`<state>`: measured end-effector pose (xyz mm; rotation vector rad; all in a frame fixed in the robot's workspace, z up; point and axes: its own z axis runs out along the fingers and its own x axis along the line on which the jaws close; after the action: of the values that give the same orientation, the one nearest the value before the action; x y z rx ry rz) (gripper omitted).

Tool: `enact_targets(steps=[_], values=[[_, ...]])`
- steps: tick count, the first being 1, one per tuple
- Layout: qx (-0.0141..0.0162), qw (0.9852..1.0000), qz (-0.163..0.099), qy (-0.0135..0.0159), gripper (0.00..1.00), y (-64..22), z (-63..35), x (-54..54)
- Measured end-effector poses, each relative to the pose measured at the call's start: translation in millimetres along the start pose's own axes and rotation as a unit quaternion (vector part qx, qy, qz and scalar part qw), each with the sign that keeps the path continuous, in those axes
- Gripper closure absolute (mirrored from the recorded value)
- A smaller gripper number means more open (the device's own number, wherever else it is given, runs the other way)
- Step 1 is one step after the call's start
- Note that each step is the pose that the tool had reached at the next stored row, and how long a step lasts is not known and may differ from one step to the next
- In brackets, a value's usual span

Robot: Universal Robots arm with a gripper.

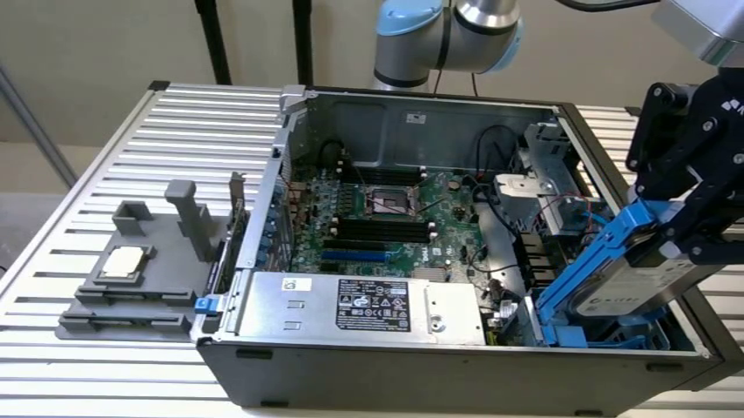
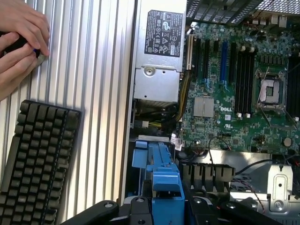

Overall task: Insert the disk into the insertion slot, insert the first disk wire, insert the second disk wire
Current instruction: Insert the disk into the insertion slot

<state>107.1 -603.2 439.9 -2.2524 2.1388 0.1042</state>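
I am gripping the disk (image 1: 646, 283) by its upper end, my gripper (image 1: 695, 239) clamped across it, so the drive is hanging tilted over the open computer case (image 1: 465, 370) at the exterior view's right. Its lower end is dipping toward the insertion slot (image 1: 602, 335) with the blue rails, not seated in it; whether the two are touching I cannot tell. In the wrist view a person's hands (image 2: 21, 40) are lying on the ribbed table (image 2: 93, 93) near a black keyboard (image 2: 40, 159).
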Motion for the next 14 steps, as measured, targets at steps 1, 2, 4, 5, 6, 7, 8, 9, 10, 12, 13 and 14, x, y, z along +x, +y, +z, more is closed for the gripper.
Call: enact_targets(steps=[1, 2, 4, 5, 6, 7, 8, 9, 10, 12, 13, 14], values=[[0.0000, 1.0000, 0.000, -0.0002, 0.68, 0.0, 0.4, -0.2], [0.0000, 1.0000, 0.000, -0.0005, 0.68, 0.0, 0.8, -0.3], [0.0001, 1.0000, 0.000, -0.0014, 0.68, -0.1, 1.8, -0.6], [0.0001, 1.0000, 0.000, -0.0020, 0.68, -0.1, 2.1, -0.7], [0.0001, 1.0000, 0.000, -0.0027, 0.68, -0.2, 2.4, -0.9], [0.0002, 1.0000, 0.000, -0.0034, 0.68, -0.3, 2.9, -1.0], [0.0002, 1.0000, 0.000, -0.0041, 0.68, -0.5, 3.2, -1.2], [0.0003, 1.0000, 0.000, -0.0049, 0.68, -0.7, 3.6, -1.3], [0.0003, 1.0000, 0.000, -0.0055, 0.68, -0.9, 4.0, -1.5], [0.0003, 1.0000, 0.000, -0.0070, 0.68, -0.9, 5.6, -1.5], [0.0004, 1.0000, 0.000, -0.0076, 0.68, -1.0, 6.6, -1.4], [0.0004, 1.0000, 0.000, -0.0081, 0.68, -1.1, 7.8, -1.3]])
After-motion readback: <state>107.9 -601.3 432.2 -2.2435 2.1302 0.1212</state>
